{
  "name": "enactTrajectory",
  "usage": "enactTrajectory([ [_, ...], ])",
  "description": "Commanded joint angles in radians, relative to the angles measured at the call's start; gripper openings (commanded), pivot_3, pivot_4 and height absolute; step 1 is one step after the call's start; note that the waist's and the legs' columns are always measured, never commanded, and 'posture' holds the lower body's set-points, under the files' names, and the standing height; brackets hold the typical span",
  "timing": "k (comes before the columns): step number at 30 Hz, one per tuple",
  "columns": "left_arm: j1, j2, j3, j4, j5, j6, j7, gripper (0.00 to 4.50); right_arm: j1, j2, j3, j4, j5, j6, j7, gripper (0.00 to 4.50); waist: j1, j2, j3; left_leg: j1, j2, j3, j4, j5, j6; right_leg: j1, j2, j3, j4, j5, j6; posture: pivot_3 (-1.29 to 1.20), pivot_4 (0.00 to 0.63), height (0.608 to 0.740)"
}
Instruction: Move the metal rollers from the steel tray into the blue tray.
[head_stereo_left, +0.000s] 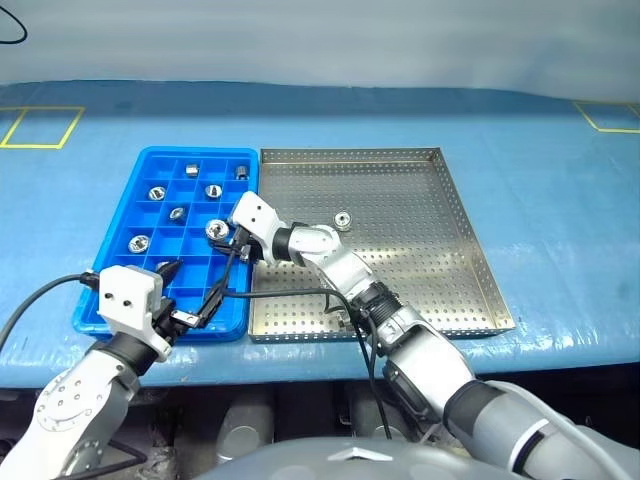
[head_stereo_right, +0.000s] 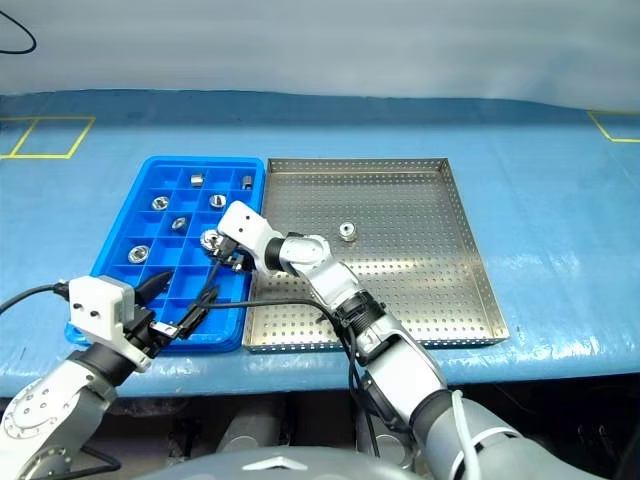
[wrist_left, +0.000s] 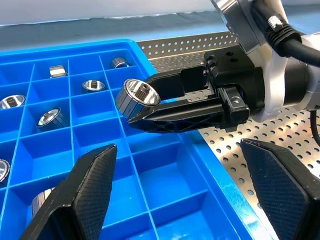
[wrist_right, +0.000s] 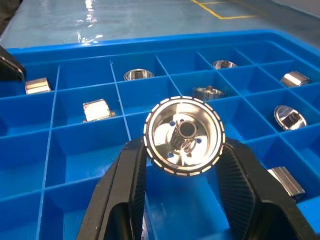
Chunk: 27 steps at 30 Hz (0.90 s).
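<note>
Right claw (wrist_right: 182, 172) clamped on a metal roller (wrist_right: 183, 136), hovering over the blue tray (head_stereo_left: 108, 310), left claw (wrist_left: 185, 192) spread wide, empty; next up, probably lowering into a free compartment and letting go.

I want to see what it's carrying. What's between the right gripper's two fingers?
A shiny metal roller, pinched between the right gripper's black fingers above the blue tray's compartments. The right wrist view shows it best.

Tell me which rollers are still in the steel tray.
Two rollers on the steel tray's perforated floor. The others sit in the blue tray's compartments, except one clamped in the right gripper above it.
</note>
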Motion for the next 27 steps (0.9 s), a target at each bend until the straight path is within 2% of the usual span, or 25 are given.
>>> enactTrajectory([
  [1, 0.006, -0.006, 0.001, -0.032, 0.003, -0.027, 0.007, 4.33, -0.095, 0.115, -0.017, 0.062, 0.001, -0.066, 0.001, 1.67, 0.000, 0.001, 0.000, 0.000, 0.000, 0.000, 0.000, 0.000, 0.000, 0.000, 0.000, 0.000, 0.000, 0.000, 0.000, 0.15, 0.150, 0.740],
  [10, 0.013, -0.010, -0.011, -0.035, 0.004, -0.028, 0.013, 4.33, -0.194, 0.164, -0.041, 0.217, 0.006, -0.158, -0.012, 1.67, 0.011, 0.001, 0.000, 0.000, 0.000, 0.000, 0.000, 0.000, 0.000, 0.000, 0.000, 0.000, 0.000, 0.000, 0.000, 0.16, 0.150, 0.740],
  [27, 0.103, -0.093, -0.024, -0.070, 0.043, -0.077, 0.090, 4.33, -0.261, 0.272, -0.024, 0.295, 0.001, -0.228, 0.032, 1.67, 0.043, 0.001, 0.001, 0.000, 0.000, -0.001, -0.001, 0.000, -0.001, 0.000, 0.001, -0.001, 0.000, -0.001, -0.002, 0.30, 0.150, 0.740],
])
